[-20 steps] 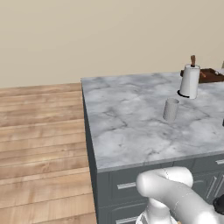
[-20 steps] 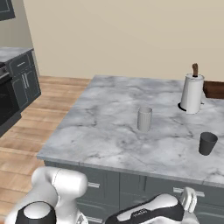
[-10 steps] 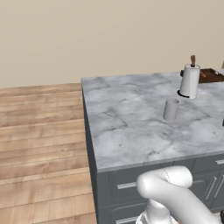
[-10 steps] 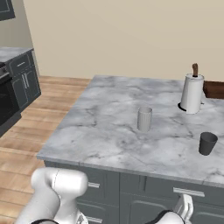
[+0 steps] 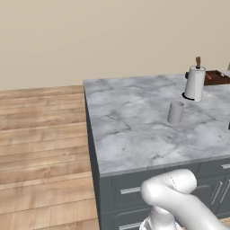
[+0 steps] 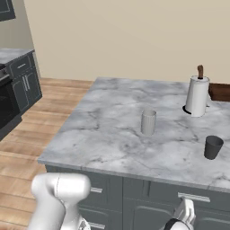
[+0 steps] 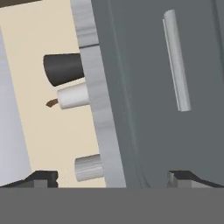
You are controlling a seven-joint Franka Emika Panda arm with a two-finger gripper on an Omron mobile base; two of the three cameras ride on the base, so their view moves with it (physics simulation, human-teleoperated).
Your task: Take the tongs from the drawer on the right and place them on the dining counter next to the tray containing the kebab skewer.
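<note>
My gripper is open, with nothing between its dark fingertips. It hangs low in front of the dining counter's dark cabinets, at the right end. In the hand view, rolled on its side, a shut grey drawer front with a silver bar handle faces it closely. The same handle shows in the right base view, with part of my hand just below it. The brown tray lies at the counter's far right. The tongs are hidden.
A white paper-towel roll stands next to the tray. A light grey cup stands mid-counter and a dark cup near the front right edge. Wooden floor lies to the left, dark cabinets at far left.
My forearm has sunk below the bottom edge of the right base view. The gripper stays open and the things on the counter have not moved.
</note>
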